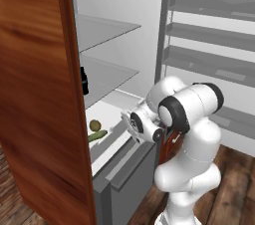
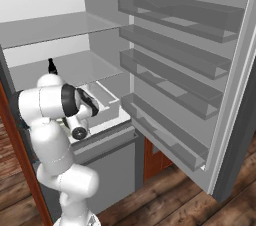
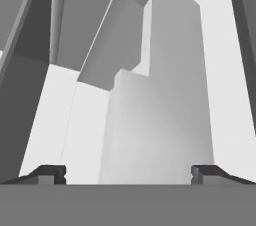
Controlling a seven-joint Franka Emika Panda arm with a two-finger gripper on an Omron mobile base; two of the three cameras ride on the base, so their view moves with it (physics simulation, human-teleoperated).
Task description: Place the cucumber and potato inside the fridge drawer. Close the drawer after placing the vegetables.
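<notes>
The fridge drawer point(image 1: 113, 144) is pulled out, a white bin with a grey front panel. Inside it, toward the left, the olive-brown potato point(image 1: 94, 125) lies just behind the dark-green cucumber point(image 1: 98, 135). My arm's wrist point(image 1: 142, 122) hangs over the drawer's right side, a short way right of both vegetables. In the hand view my gripper point(image 3: 127, 174) is open, its fingertips point(image 3: 50, 174) far apart with nothing between them, facing white drawer walls point(image 3: 155, 120). From the right base view the drawer point(image 2: 102, 101) shows partly behind my arm.
A tall wooden panel point(image 1: 40, 94) stands close on the left. The open fridge door point(image 2: 185, 80) with several shelves swings out to the right. Glass shelves point(image 1: 99, 72) sit above the drawer, with a dark bottle point(image 1: 84, 80) on one.
</notes>
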